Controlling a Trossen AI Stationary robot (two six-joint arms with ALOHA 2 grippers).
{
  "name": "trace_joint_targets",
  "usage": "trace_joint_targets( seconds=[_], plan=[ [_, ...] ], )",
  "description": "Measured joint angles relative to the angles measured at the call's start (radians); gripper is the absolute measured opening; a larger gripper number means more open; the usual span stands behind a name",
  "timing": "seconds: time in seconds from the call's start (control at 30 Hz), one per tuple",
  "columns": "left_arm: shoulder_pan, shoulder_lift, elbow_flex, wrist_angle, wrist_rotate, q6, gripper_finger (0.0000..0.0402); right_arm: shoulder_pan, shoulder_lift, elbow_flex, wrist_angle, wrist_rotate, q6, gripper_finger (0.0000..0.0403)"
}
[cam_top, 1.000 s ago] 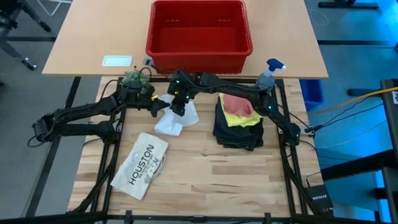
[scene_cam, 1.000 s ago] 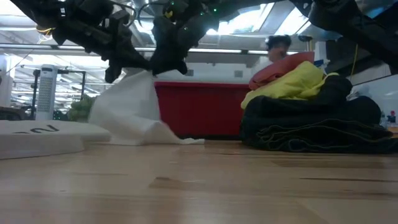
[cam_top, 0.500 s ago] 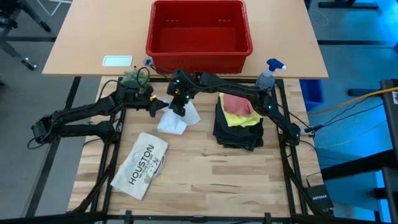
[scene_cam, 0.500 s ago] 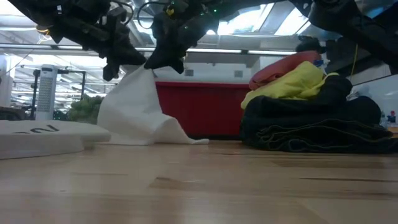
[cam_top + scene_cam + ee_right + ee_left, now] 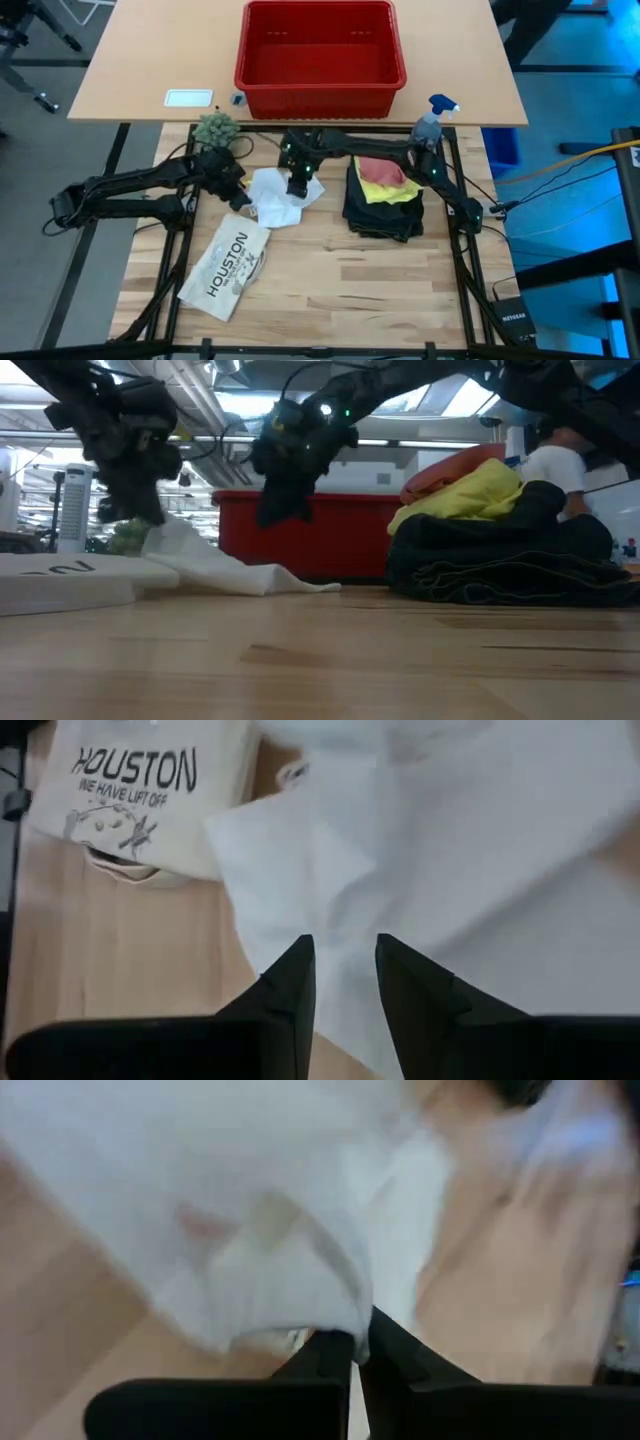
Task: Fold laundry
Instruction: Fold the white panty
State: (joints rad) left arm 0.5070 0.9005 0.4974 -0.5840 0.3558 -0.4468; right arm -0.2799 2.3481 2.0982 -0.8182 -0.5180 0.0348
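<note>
**Two grippers at the small white cloth**

The left gripper (image 5: 355,1348) has its fingers pressed together on an edge of the white cloth (image 5: 278,195). In the high view this gripper (image 5: 236,192) sits at the cloth's left side, left of the middle of the frame.

The right gripper (image 5: 345,970) has its fingers a little apart, with nothing between them. It hangs just above the cloth. In the high view it (image 5: 297,185) is over the cloth's right side, and in the low view it (image 5: 270,510) is up off the table (image 5: 330,270).

The cloth lies crumpled on the table between the two grippers. Its long way seems to run left to right in the high view, from one gripper to the other. So the left gripper already has its end, and the right gripper is right over the free end. I think it needs to go straight down to grab that end.

The dark trousers (image 5: 385,212), with the yellow T-shirt (image 5: 390,187) and pink cloth (image 5: 378,166) on top, sit in a pile to the right.
</note>
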Motion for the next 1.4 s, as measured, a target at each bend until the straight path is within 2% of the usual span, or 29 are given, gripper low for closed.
trace_joint_targets(
  seconds=[0.17,0.3,0.43,0.57,0.67,0.83,0.93,1.13,1.23,1.4],
  plan=[
    [-0.006,0.003,-0.004,-0.067,-0.119,-0.018,0.0000,0.054,0.002,-0.088,0.115,0.030,0.039,0.0101],
    [-0.003,0.003,-0.004,0.064,-0.221,-0.063,0.0000,0.080,0.002,-0.090,0.133,0.050,0.040,0.0101],
    [-0.001,0.006,-0.003,0.221,-0.297,-0.104,0.0000,0.084,-0.003,-0.051,0.138,0.125,0.039,0.0101],
    [0.036,0.065,-0.002,0.252,-0.345,-0.177,0.0000,0.066,-0.004,-0.017,0.146,0.218,0.038,0.0101],
    [0.065,0.154,-0.002,0.273,-0.345,-0.228,0.0002,0.045,-0.004,-0.016,0.169,0.224,0.054,0.0101],
    [0.083,0.304,-0.002,0.416,-0.341,-0.234,0.0022,0.014,-0.004,-0.015,0.171,0.212,0.092,0.0101],
    [0.099,0.356,-0.003,0.514,-0.286,-0.210,0.0039,0.008,-0.004,-0.015,0.172,0.212,0.092,0.0101],
    [0.136,0.363,-0.002,0.557,-0.239,-0.158,0.0079,-0.001,-0.005,-0.015,0.159,0.184,0.093,0.0101],
    [0.163,0.353,-0.002,0.556,-0.182,-0.161,0.0092,-0.002,-0.005,-0.015,0.161,0.149,0.094,0.0101],
    [0.195,0.261,-0.002,0.525,-0.142,-0.104,0.0099,-0.003,-0.006,0.016,0.147,0.133,0.089,0.0101]
  ],
)
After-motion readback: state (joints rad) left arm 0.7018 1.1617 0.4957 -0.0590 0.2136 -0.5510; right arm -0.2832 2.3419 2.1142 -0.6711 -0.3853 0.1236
